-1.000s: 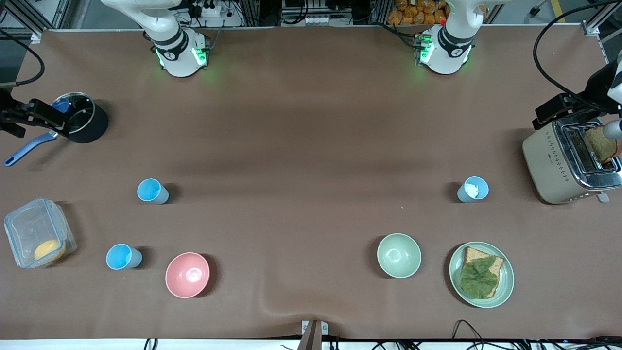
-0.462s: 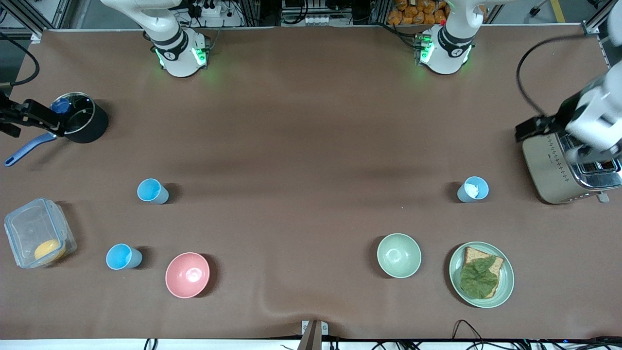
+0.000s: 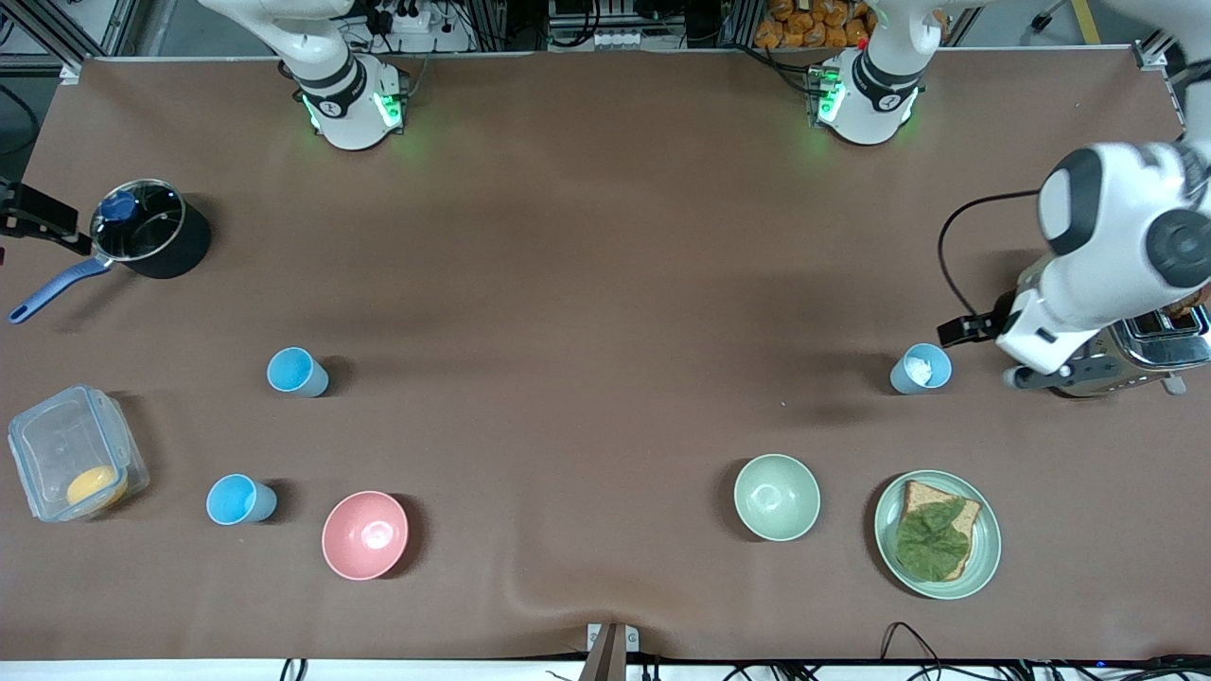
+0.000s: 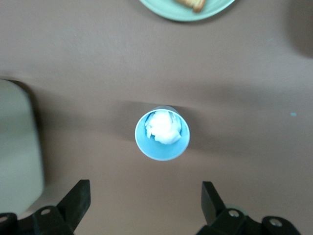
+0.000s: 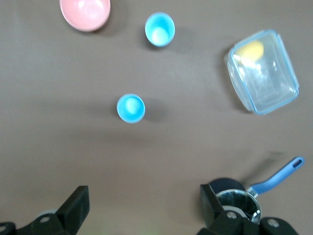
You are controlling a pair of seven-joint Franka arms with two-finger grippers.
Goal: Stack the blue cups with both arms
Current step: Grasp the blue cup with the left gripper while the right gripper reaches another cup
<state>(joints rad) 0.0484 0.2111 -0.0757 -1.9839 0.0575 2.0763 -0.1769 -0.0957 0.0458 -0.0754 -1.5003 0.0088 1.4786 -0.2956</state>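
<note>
Two sky blue cups stand upright toward the right arm's end, one (image 3: 296, 371) farther from the front camera than the other (image 3: 239, 498). A paler grey-blue cup (image 3: 920, 368) with white inside stands toward the left arm's end. My left gripper (image 3: 1017, 376) hangs high over the table between that cup and the toaster. In the left wrist view it (image 4: 145, 200) is open and empty, with the cup (image 4: 162, 133) apart from its fingertips. My right gripper (image 3: 28, 218) is at the table's edge beside the pot, open and empty (image 5: 145, 210); both sky blue cups (image 5: 131, 108) (image 5: 160, 29) lie well off.
A black pot (image 3: 151, 241) with a blue handle, a clear lidded box (image 3: 71, 463) and a pink bowl (image 3: 365, 534) are at the right arm's end. A pale green bowl (image 3: 777, 497), a plate (image 3: 984, 567) with bread and a leaf, and a toaster (image 3: 1154, 350) are at the left arm's end.
My left arm swung from over the toaster toward the grey-blue cup. My right gripper drew away from the pot toward the table's edge. The cups have not moved.
</note>
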